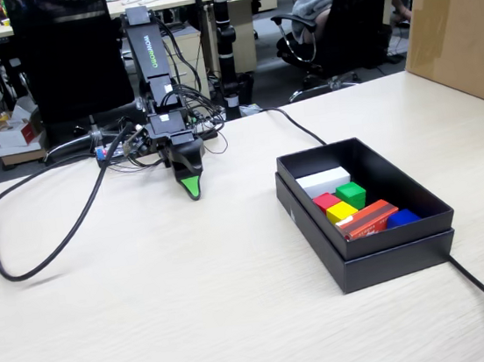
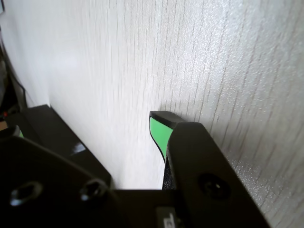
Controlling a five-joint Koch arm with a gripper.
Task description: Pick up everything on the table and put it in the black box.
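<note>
The red cube (image 1: 325, 201), green cube (image 1: 351, 194) and yellow cube (image 1: 341, 211) already sit in the black box (image 1: 371, 258), probably light, rigid, easily pinched across flat faces; the gripper (image 1: 192, 187) rests folded, jaw gap unreadable

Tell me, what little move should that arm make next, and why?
Probably none beyond staying parked. The red cube, green cube and yellow cube all sit inside the black box, and no cube shows on the table. The pincer rests low by the arm's base, apparently holding nothing.
</note>
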